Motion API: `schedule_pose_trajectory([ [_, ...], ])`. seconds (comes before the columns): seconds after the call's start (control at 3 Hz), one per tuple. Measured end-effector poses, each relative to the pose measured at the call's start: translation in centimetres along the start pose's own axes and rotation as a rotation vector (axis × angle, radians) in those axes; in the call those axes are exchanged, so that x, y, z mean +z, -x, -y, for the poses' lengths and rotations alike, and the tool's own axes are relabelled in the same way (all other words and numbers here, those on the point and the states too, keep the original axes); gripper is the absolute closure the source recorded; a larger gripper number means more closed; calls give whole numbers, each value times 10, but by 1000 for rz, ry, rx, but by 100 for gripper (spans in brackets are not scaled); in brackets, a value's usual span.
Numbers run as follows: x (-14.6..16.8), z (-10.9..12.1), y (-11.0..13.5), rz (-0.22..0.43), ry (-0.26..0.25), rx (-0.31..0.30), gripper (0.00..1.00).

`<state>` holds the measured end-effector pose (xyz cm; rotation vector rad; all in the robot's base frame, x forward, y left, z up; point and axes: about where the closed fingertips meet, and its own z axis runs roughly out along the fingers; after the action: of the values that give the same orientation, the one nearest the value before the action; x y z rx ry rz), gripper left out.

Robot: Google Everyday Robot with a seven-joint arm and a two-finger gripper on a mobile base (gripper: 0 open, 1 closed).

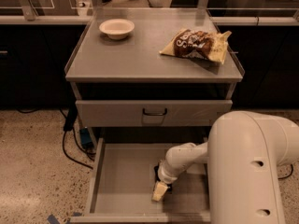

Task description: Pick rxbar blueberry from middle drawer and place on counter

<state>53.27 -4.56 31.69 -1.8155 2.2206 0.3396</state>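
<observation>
The middle drawer (117,181) is pulled open below the cart, a wide shallow grey tray with low walls. My arm reaches down into it from the right, and the gripper (160,191) sits low over the drawer floor near the middle front. A small dark flat shape, the rxbar blueberry (157,173), shows right at the gripper and is mostly hidden by it. I cannot tell whether the gripper touches it. The counter (145,50) is the flat grey top of the cart, above the drawers.
On the counter stand a pale bowl (117,28) at the back left and a brown-and-yellow chip bag (198,44) at the right. A closed drawer with a dark loop handle (154,112) sits above the open one. Cables (70,143) lie on the floor to the left.
</observation>
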Motion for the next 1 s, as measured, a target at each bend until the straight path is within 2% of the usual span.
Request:
schedule_pose_trajectory([
  [0.33,-27,-1,10,0,0,0,100],
  [0.67,-28,-1,10,1,0,-1,100],
  [1.0,-48,-8,14,12,-24,-13,100],
])
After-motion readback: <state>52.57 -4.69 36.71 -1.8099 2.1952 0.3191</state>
